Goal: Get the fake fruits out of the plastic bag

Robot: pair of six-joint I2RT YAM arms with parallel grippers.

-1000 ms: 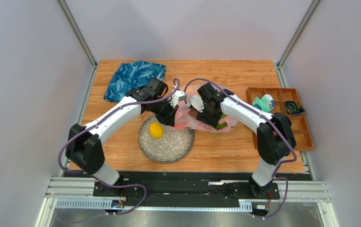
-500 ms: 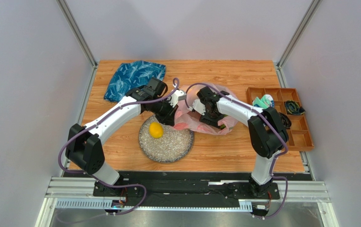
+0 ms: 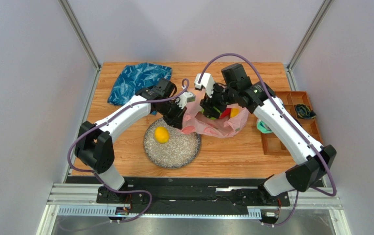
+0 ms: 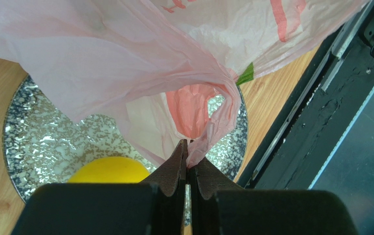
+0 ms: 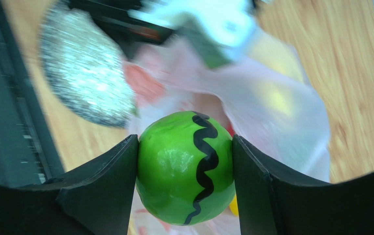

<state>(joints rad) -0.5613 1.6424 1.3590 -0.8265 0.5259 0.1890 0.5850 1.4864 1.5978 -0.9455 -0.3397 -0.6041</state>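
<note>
You're seeing a glossy bright green melon point(image 5: 186, 166) with a wavy black stripe. The plastic bag point(image 3: 219, 126) beside the plate point(image 3: 174, 152) is translucent pink with red print; the plate is speckled grey, its lemon point(image 3: 162, 134) yellow.

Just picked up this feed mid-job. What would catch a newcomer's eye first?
First, the striped green melon clamped in the right gripper, held over the pink plastic bag mid-table. Next, the left gripper pinching the bag's edge above the speckled plate, where one yellow fruit lies.
</note>
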